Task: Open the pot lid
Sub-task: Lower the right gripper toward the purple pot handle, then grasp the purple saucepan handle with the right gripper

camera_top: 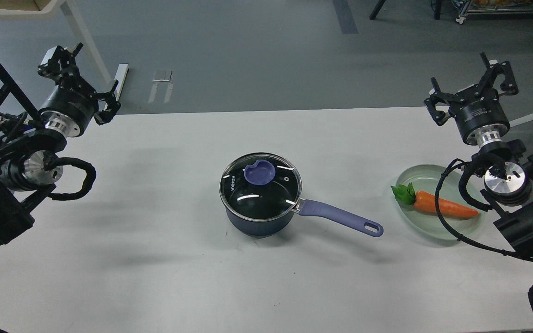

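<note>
grey workshop floor lies beyond a white table (155,259), on which the pot (259,221) serves as the reference point for all positions below.

the pot stands upright near the table's middle, its long blue handle (340,218) running out to the right and slightly toward the robot. the lid (260,186) sits seated on the pot's rim, level, with its flat blue knob (259,173) a little beyond the lid's centre; the task is not yet begun.

to the right of the pot, past the handle's end, a pale green plate (447,229) carries a toy carrot (442,206) (not part of the task).

left gripper (79,76): well to the left of the pot and beyond it, at the table's far edge, fingers spread wide, holding nothing. right gripper (472,88): well to the right of the pot and beyond it, above the far edge past the plate, fingers likewise spread wide and empty.

handling assessment: the lid is rigid glass with a steel rim, likely light but breakable and slick at the edge, so the rim is a poor place to grip. the knob is the proper hold; it is low and flat, so fingers would need to close across its sides from above, then lift straight up. the pot appears light enough to shift if the lid binds.
</note>
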You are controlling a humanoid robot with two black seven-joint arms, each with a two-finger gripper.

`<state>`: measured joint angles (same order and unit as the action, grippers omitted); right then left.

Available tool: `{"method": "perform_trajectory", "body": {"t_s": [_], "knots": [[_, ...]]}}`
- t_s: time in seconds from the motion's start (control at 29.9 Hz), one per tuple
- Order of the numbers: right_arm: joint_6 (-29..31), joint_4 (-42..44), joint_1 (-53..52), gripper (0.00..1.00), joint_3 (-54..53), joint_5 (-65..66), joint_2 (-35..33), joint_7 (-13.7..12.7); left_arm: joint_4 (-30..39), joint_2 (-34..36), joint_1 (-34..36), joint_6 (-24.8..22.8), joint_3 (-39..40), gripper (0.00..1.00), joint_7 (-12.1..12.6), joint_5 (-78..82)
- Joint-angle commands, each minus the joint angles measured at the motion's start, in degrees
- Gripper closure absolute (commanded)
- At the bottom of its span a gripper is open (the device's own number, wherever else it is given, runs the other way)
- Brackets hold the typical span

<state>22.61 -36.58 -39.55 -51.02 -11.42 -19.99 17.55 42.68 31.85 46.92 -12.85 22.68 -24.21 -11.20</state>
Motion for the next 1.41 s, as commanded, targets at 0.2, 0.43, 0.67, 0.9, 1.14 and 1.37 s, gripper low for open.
{"method": "perform_trajectory", "body": {"t_s": [0.2, 0.43, 0.67, 0.9, 1.14, 1.37], "knots": [[-0.29, -1.13, -0.08, 0.00, 1.70, 0.43, -0.14, -0.23, 0.04, 0.23, -0.08, 0.28, 0.00, 0.00, -0.13, 0.74], [-7.23, -8.41, -3.16, 0.00, 11.90, 6.50, -8.12, -0.23, 0.83, 1.99, -0.25, -0.42, 0.00, 0.00, -0.13, 0.74], [-9.42, -23.78, -7.11, 0.00, 15.24, 24.65, -21.48, -0.32, 1.18, 3.75, -0.25, -1.03, -0.09, 0.00, 3.46, 1.01], [-9.87, -39.00, -8.78, 0.00, 15.95, 59.60, -25.89, -0.50, 1.36, 3.92, -0.08, -1.83, 0.17, 0.00, 3.47, 4.43], [-9.78, -48.40, -9.57, 0.00, 21.90, 91.20, -25.98, -0.06, 1.62, 5.42, 0.71, -1.13, 0.26, 0.01, 3.47, 7.33], [-9.87, -51.05, -15.81, 0.03, 39.23, 106.41, -25.80, 0.12, 2.06, 5.59, 0.89, -1.13, 0.09, 0.01, 3.65, 7.42]]}}
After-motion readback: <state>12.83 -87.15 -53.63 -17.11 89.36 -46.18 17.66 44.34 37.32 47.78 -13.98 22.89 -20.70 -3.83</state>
